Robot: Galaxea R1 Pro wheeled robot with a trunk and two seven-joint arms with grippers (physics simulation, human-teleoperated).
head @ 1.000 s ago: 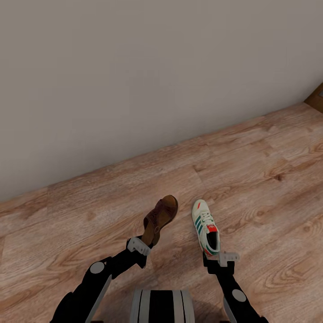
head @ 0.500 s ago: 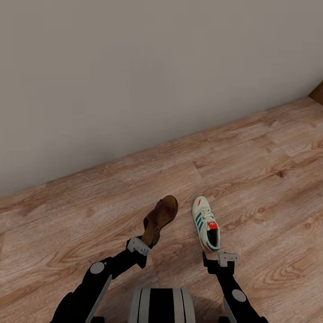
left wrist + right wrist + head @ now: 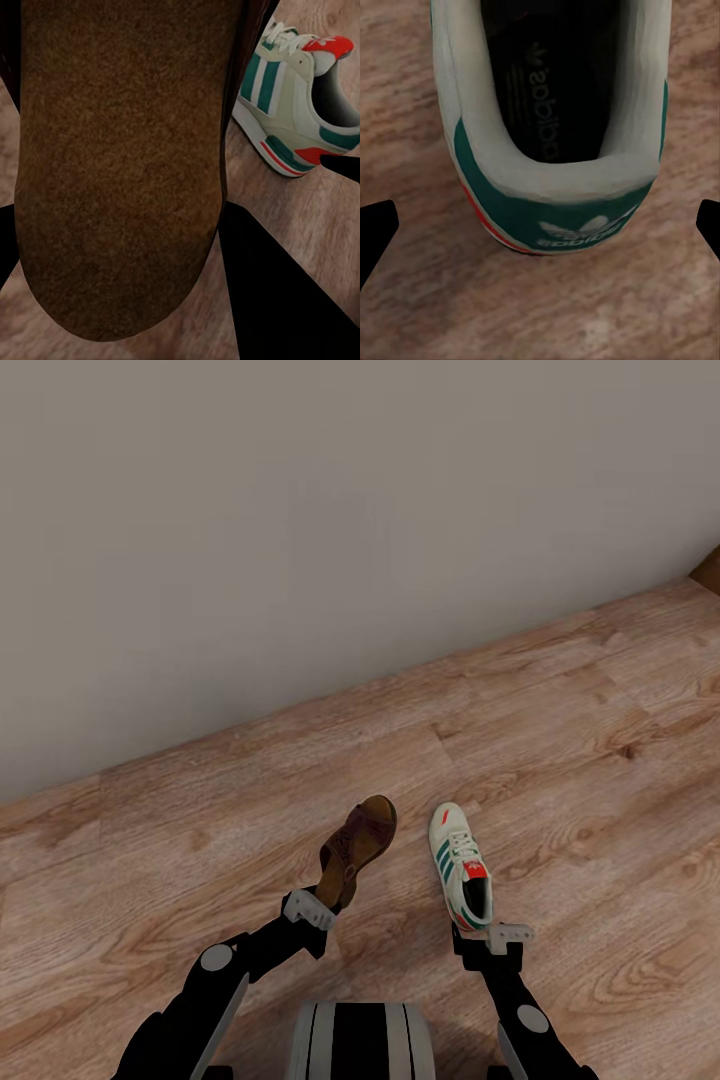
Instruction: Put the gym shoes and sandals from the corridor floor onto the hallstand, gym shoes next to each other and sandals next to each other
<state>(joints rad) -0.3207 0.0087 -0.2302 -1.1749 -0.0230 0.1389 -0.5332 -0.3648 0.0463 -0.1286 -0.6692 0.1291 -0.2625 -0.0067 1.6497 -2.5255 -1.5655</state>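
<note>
Head view: one brown sandal (image 3: 356,850) clamped in left gripper (image 3: 318,905), off corridor floor (image 3: 560,700). One white green-striped gym shoe (image 3: 460,865) at right gripper (image 3: 490,932); wide-spread fingers, grip unclear.

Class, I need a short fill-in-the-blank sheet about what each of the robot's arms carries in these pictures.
1. The left pincer holds a brown ____.
2. The right pincer is at the heel of a white ____ with green stripes.
3. Below both shoes lies a ____ floor.
4. The sneaker's tongue label is ____.

Missing words: sandal; sneaker; wooden; red
</note>
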